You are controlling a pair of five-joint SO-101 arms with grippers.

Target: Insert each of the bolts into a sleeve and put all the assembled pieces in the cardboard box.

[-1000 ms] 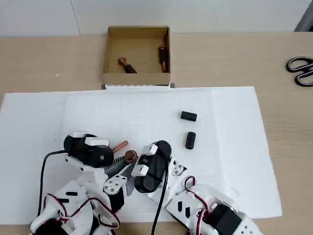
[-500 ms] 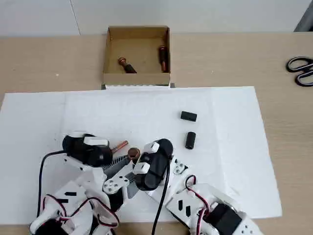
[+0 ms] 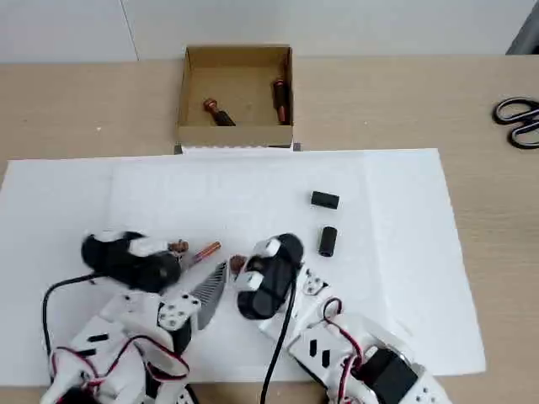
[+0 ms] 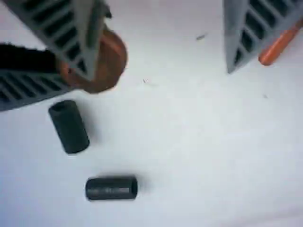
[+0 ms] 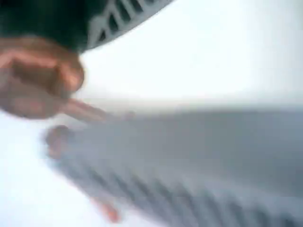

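High view puts the bolt point(image 3: 237, 263) we care about low on the white paper point(image 3: 404, 252), its copper head clenched in the right gripper point(image 3: 239, 267). Just beside it we find the left gripper point(image 4: 161, 66) released, jaws spread wide, with a second bolt point(image 3: 206, 250) lying loose by one finger. Two black sleeves point(image 3: 325, 200) point(image 3: 328, 241) lie apart to the right. Farther off, the cardboard box point(image 3: 236, 135) holds two assembled pieces point(image 3: 217, 112) point(image 3: 280, 97).

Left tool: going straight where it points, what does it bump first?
Probably the white paper: the left tool is open over bare paper. The nearer black sleeve lies to one side; depth unclear.
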